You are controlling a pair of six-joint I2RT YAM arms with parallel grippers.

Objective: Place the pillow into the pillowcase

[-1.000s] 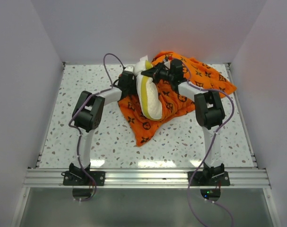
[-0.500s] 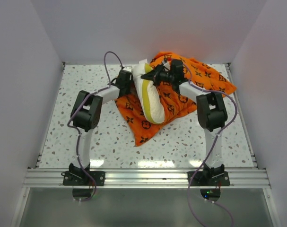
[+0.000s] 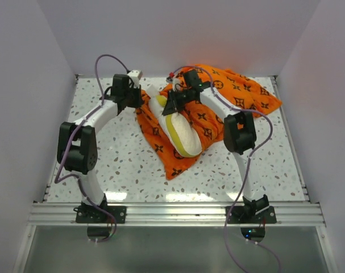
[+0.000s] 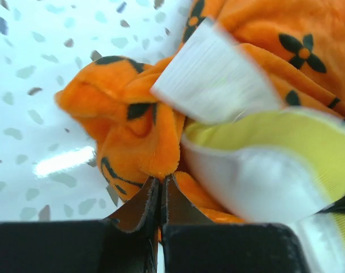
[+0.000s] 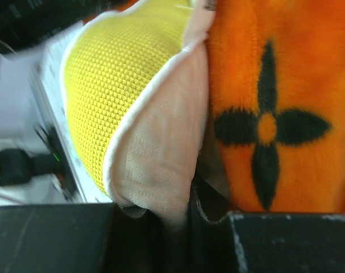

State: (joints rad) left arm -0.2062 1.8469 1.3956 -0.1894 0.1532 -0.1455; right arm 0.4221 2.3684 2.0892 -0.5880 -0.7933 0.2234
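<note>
The pillow [image 5: 121,102] is being pinched at its edge by the right gripper [image 5: 181,213], lying atop the pillowcase [image 4: 132,136], whose edge is being nipped by the closed left gripper [image 4: 161,187] (a thin hold, seemingly); if tugged hard, the plush risks being pulled free, collapsing the opening.

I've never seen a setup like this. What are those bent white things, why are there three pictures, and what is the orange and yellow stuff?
Those are two robot arms, bolted at the near edge of the speckled table. The wide picture comes from a fixed camera above and behind them. The two close-ups come from a small camera on each wrist. On the table lies an orange patterned pillowcase, with a cream, yellow-edged pillow on top of it. The left end effector, a two-finger clamp, is shut and appears to pinch pillowcase fabric. The right end effector grips the pillow's edge.
</note>
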